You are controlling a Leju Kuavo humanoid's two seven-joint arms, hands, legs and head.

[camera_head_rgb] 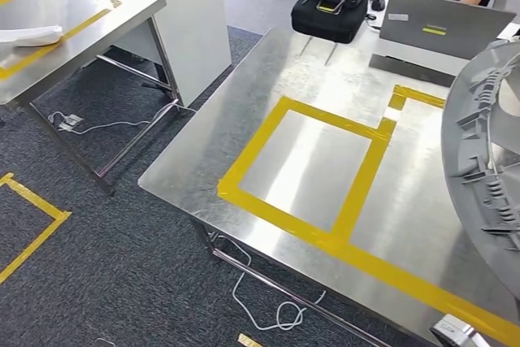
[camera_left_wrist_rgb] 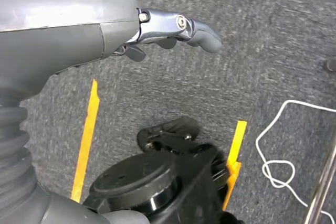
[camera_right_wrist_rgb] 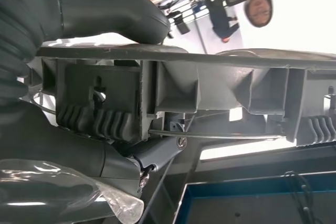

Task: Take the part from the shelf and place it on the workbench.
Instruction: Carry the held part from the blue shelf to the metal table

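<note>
1. Right hand (camera_right_wrist_rgb: 118, 150) gripped the grey ribbed plastic part (camera_head_rgb: 484, 160); part held above the steel desk (camera_head_rgb: 202, 160), right of yellow-taped square (camera_head_rgb: 306, 168).
2. Left hand (camera_left_wrist_rgb: 118, 30) hung over carpet (camera_left_wrist_rgb: 257, 40); fingers (camera_left_wrist_rgb: 198, 27) extended, holding nothing.

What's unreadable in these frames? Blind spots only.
- Grey ribbed part: head view, cut off by the right edge; full outline unknown.
- Right hand: right wrist view, fingers mostly hidden behind the part's ribs and clear plastic film.
- Left hand: left wrist view, fingers hang over carpet; palm side hidden.
- Labels on the black case: too small.
</note>
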